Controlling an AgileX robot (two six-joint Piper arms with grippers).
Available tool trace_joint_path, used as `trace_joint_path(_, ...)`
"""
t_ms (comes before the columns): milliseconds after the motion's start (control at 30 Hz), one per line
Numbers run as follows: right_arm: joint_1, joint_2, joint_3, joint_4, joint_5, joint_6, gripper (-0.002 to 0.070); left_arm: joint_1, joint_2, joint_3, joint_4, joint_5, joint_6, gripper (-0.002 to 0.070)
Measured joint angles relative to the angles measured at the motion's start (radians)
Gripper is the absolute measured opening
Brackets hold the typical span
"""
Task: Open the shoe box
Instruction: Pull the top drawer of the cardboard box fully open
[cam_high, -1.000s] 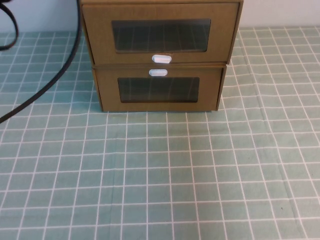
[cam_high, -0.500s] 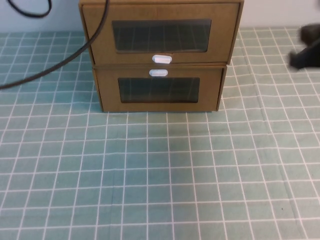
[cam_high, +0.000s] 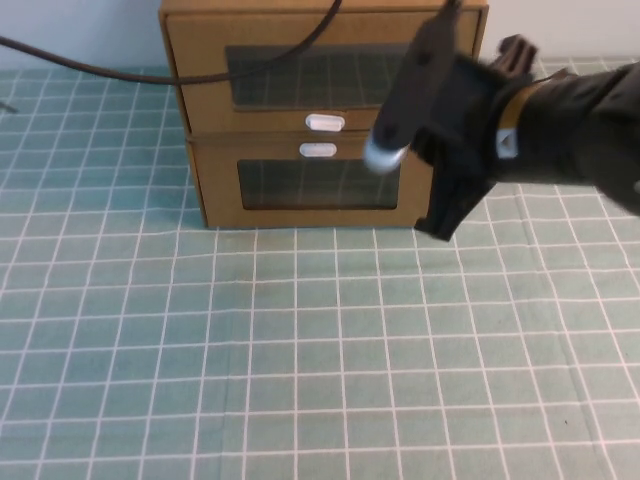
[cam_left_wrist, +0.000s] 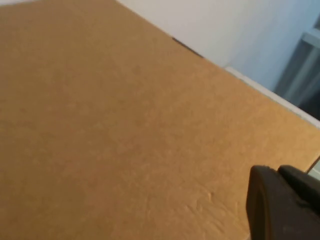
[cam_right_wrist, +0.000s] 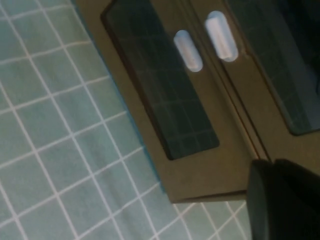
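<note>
Brown cardboard shoe box (cam_high: 210, 190) stands closed. The right hand (cam_right_wrist: 285, 200), closed and empty, is by its near right corner. The left hand (cam_left_wrist: 282, 205) is close over its plain cardboard; its opening cannot be told.

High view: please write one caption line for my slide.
Right gripper, shut, hovers by the lower right corner of the closed shoe box; left gripper, unseen here, is close to cardboard.
</note>
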Motion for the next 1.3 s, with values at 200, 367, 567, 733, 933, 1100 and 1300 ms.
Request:
trace_joint_path(200,0.049,0.091,-0.002,-0.242,-0.021,0.051,-0.0013,0.000,0.140,-0.103,-0.017,0.071,0.017,-0.0005)
trace_joint_path(367,0.089,0.162,-0.002,-0.431,-0.046,0.216,-0.0013,-0.002,0.210,-0.121,-0.036,0.079,0.017,-0.0005)
trace_joint_path(567,0.127,0.215,-0.002,-0.992,-0.069,0.702,0.0006,-0.002,0.238,-0.140,-0.066,0.094,0.019,-0.0005)
trace_joint_path(733,0.128,0.234,-0.006,-1.289,-0.090,1.006,0.0151,-0.002,0.243,-0.142,-0.076,0.098,0.019,-0.0005)
trace_joint_path(933,0.135,0.294,-0.036,-1.330,-0.035,0.997,0.0317,-0.002,0.243,-0.142,-0.082,0.098,0.019,-0.0005)
trace_joint_path(1100,0.136,0.327,-0.056,-1.331,-0.013,0.989,0.0349,-0.002,0.243,-0.142,-0.086,0.098,0.019,-0.0005)
trace_joint_path(1300,0.136,0.331,-0.060,-1.332,-0.015,0.986,0.0354,-0.002,0.243,-0.142,-0.087,0.099,0.019,-0.0005)
